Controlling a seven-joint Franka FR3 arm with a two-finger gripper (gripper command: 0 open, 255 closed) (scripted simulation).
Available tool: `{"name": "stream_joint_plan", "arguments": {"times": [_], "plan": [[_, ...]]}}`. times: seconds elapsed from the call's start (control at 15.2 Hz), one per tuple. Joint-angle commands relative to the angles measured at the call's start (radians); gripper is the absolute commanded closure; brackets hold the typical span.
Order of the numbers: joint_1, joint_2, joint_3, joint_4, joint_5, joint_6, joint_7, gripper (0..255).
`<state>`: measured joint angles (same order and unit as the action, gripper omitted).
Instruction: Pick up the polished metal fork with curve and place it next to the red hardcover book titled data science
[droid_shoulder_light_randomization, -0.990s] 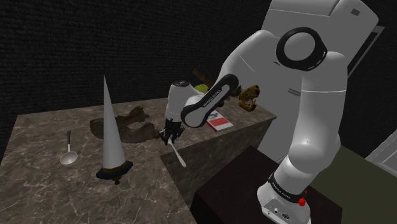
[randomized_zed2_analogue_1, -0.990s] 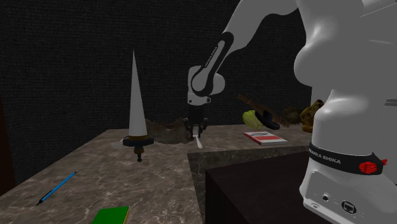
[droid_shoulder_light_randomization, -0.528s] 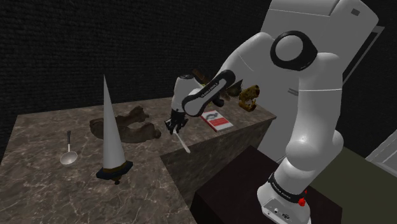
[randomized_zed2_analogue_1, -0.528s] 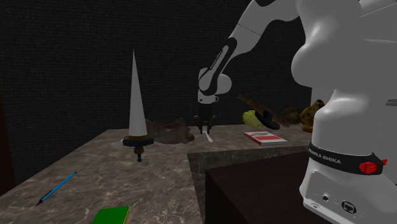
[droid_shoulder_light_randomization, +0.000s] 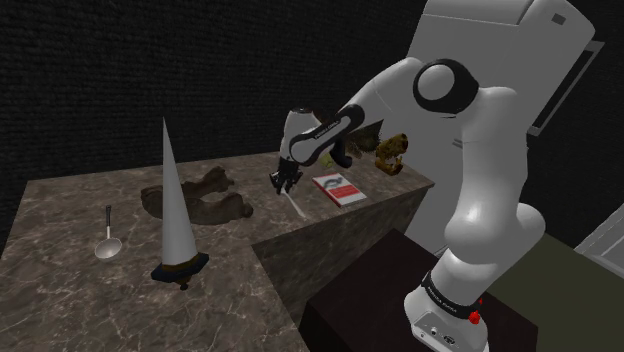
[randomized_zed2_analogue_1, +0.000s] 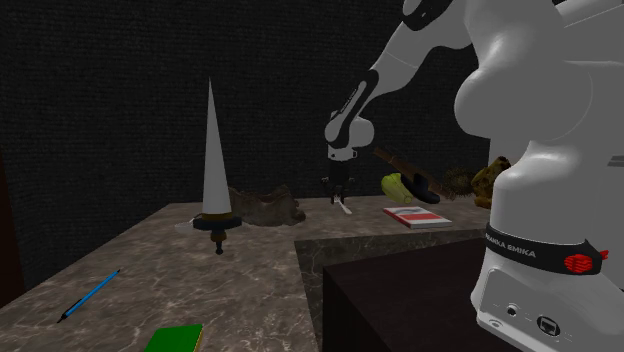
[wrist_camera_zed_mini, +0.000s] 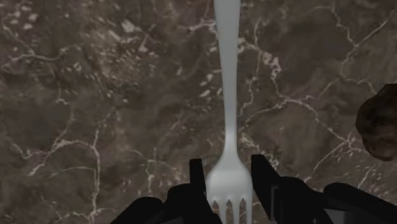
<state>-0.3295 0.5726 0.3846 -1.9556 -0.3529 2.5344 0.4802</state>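
- The pincer (droid_shoulder_light_randomization: 283, 183) is clamped on the fork (droid_shoulder_light_randomization: 294, 204). In the wrist view its two black fingers (wrist_camera_zed_mini: 198, 173) press the head of the fork (wrist_camera_zed_mini: 228, 114) from both sides, just above the tines.
- The fork looks pale grey and smooth. Its long handle points away from the pincer (wrist_camera_zed_mini: 229, 167), toward the marble below.
- In the shoulder view the fork hangs slanted under the pincer, over the dark brown marble table (droid_shoulder_light_randomization: 80, 300). Its lower end is very close to the surface, but I cannot tell if it touches.
- The book (droid_shoulder_light_randomization: 337, 189) lies flat on the table, near the fork, on the shoulder view's right of it. Its cover is red and white.
- In the second exterior view the pincer (randomized_zed2_analogue_1: 339, 190) and the fork (randomized_zed2_analogue_1: 343, 206) are between the brown lumps (randomized_zed2_analogue_1: 265, 207) and the book (randomized_zed2_analogue_1: 415, 216).
- A tall white cone (droid_shoulder_light_randomization: 172, 200) on a dark base stands well apart from the fork, on the shoulder view's left, and a ladle (droid_shoulder_light_randomization: 107, 243) lies further left.
- A blue pencil (randomized_zed2_analogue_1: 90, 295) and a green book (randomized_zed2_analogue_1: 175, 338) lie at the near part of the table in the second exterior view.
- A yellow-green thing (randomized_zed2_analogue_1: 397, 185) is behind the book.
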Motion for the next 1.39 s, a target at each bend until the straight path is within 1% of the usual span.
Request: {"name": "stream_joint_plan", "arguments": {"times": [0.0, 0.33, 0.59, 0.86, 1.06, 1.32], "plan": [[-0.023, 0.032, -0.006, 0.056, 0.004, -0.025, -0.044, 255], [-0.069, 0.126, -0.020, 0.227, 0.014, -0.101, -0.147, 255], [-0.094, 0.217, -0.031, 0.395, 0.023, -0.176, -0.226, 255], [-0.106, 0.329, -0.043, 0.605, 0.031, -0.270, -0.305, 255], [-0.103, 0.441, -0.052, 0.815, 0.039, -0.364, -0.368, 255], [-0.098, 0.476, -0.059, 0.826, 0.033, -0.337, -0.367, 255]]}}
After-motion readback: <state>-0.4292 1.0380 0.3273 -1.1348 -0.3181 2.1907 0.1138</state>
